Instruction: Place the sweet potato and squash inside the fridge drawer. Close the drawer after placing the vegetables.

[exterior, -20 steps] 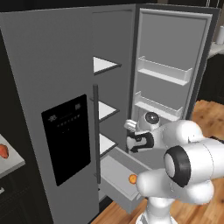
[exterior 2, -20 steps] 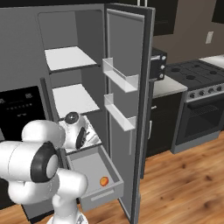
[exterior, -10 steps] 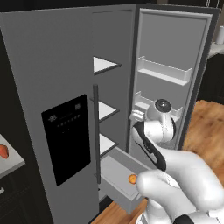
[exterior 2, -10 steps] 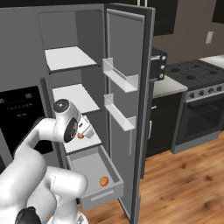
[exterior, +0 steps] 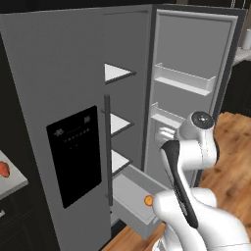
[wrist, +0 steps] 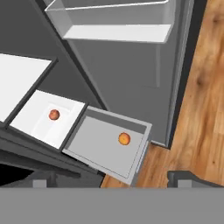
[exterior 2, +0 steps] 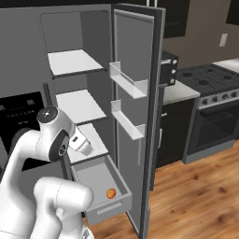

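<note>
The fridge drawer (wrist: pixel 103 151) is pulled out at the bottom of the open fridge, also seen from the base views (exterior: pixel 131 193) (exterior 2: pixel 95 179). A small round orange vegetable (wrist: pixel 124 139) (exterior: pixel 148 200) (exterior 2: pixel 111 193) lies in it near the front; I cannot tell whether it is the sweet potato or the squash. A second reddish-orange piece (wrist: pixel 54 114) rests on the white surface just behind the drawer. My gripper (wrist: pixel 118 179) hangs above the drawer, open, with nothing between its fingertips (wrist: pixel 43 180). My hand (exterior 2: pixel 80 144) is in front of the lowest shelf.
The right fridge door (exterior 2: pixel 137 116) stands open beside the drawer, with narrow shelves (exterior 2: pixel 128 81). The left door (exterior: pixel 63 132) is closed. A red-orange item (exterior: pixel 4 169) lies on a counter at the far left. Wooden floor (wrist: pixel 205 109) lies to the right.
My arm has swung and folded upward, and the hand is still at about the same height, by the lowest shelf. The orange vegetable in the drawer and the drawer itself have not moved.
</note>
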Robot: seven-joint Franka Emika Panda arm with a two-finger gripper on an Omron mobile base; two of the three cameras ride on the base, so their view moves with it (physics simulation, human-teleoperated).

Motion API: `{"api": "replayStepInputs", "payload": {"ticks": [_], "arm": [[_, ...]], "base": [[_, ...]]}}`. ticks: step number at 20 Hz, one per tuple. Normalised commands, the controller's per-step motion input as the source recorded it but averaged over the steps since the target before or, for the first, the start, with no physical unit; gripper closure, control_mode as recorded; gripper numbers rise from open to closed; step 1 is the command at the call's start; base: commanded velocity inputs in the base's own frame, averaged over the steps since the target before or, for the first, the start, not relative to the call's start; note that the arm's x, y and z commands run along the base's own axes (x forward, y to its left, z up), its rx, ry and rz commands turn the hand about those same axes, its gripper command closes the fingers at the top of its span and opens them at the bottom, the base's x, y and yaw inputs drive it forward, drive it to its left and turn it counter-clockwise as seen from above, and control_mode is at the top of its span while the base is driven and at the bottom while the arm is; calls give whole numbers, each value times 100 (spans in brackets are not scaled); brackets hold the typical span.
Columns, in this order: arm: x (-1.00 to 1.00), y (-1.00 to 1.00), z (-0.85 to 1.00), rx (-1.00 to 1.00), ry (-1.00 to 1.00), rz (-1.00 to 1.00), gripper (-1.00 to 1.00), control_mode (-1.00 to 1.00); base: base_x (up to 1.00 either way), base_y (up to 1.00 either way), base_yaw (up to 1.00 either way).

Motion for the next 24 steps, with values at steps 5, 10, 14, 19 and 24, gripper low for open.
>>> {"api": "replayStepInputs", "payload": {"ticks": [5, 10, 14, 19, 24], "arm": [[-93, 3, 25, -8, 0, 14, -100, -100], [-70, 5, 4, -8, 0, 19, -100, -100], [-42, 27, -11, -9, 0, 18, -100, -100], [-4, 37, -23, -11, 3, 8, -100, -100], [0, 3, -6, 0, 3, 7, -100, -100]], "base": [[0, 0, 0], [0, 0, 0], [0, 0, 0], [0, 0, 0], [0, 0, 0]]}}
